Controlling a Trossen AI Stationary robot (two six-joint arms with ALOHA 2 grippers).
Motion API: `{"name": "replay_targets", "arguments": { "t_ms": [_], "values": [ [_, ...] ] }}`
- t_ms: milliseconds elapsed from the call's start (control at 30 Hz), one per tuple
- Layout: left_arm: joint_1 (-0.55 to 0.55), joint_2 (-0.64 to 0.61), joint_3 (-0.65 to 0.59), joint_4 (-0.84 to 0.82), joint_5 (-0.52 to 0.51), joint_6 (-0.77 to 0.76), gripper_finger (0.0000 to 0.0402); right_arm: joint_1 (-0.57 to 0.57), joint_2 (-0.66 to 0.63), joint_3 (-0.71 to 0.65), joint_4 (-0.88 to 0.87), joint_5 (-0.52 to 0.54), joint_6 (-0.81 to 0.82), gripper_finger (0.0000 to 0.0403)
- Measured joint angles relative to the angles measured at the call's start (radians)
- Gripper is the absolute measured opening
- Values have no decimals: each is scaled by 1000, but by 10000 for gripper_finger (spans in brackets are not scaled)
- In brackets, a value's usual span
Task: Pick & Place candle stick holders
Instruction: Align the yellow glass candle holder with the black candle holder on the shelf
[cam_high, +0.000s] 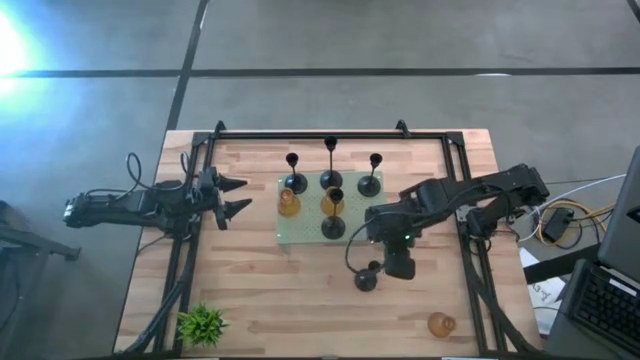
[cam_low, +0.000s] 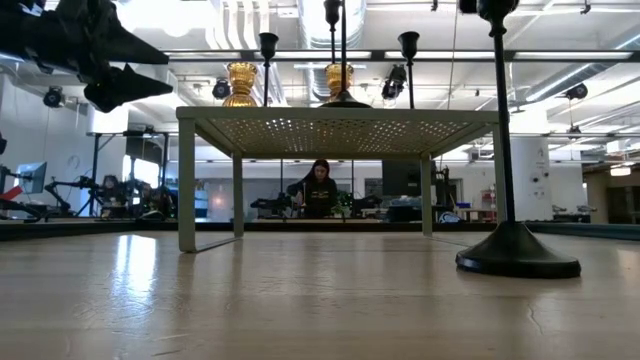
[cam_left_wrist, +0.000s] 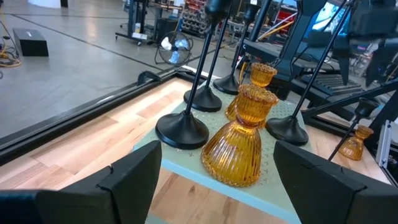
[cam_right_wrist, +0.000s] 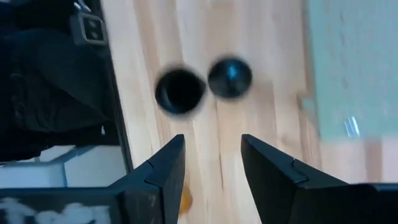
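Note:
Several black candle stick holders (cam_high: 331, 170) and two amber ones (cam_high: 289, 205) stand on the pale green perforated mat (cam_high: 305, 232) at the table's middle. One more black holder (cam_high: 366, 279) stands upright on the wood near the mat's near right corner; in the low view its base (cam_low: 517, 260) rests on the table. A third amber holder (cam_high: 440, 323) stands at the near right. My right gripper (cam_high: 392, 268) is open above the table just right of the lone black holder (cam_right_wrist: 230, 78), touching nothing. My left gripper (cam_high: 235, 197) is open left of the mat, facing an amber holder (cam_left_wrist: 239, 146).
A small green plant (cam_high: 203, 323) sits at the near left corner. A black frame (cam_high: 310, 133) runs along the table's far edge and sides. The mat is a raised stand on legs (cam_low: 187, 190). A person sits in the room beyond the table (cam_low: 320, 190).

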Motion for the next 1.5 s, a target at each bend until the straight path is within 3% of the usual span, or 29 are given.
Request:
{"name": "replay_targets", "arguments": {
  "t_ms": [200, 333, 500, 633, 767, 900, 1067, 1233, 1500],
  "values": [
    [0, 0, 0, -4, 0, 0, 314, 103, -32, 87, -248, 159, 210, 143],
    [0, 0, 0, -11, 0, 0, 314, 263, -108, 51, -223, 289, 450, 132],
    [0, 0, 0, -10, 0, 0, 314, 467, -168, -39, -212, 358, 855, 123],
    [0, 0, 0, -10, 0, 4, 314, 581, -177, -123, -178, 367, 1087, 124],
    [0, 0, 0, -10, 0, 23, 314, 631, -166, -227, -33, 356, 1149, 124],
    [0, 0, 0, -10, 0, 24, 314, 645, -152, -305, 81, 262, 1212, 116],
    [0, 0, 0, -10, 0, 24, 314, 697, -147, -355, 102, 175, 1357, 101],
    [0, 0, 0, -10, 0, 28, 314, 776, -147, -362, 103, 191, 1518, 91],
    [0, 0, 0, -10, 0, 29, 314, 873, -133, -400, 131, 310, 1671, 98]
  ]
}}
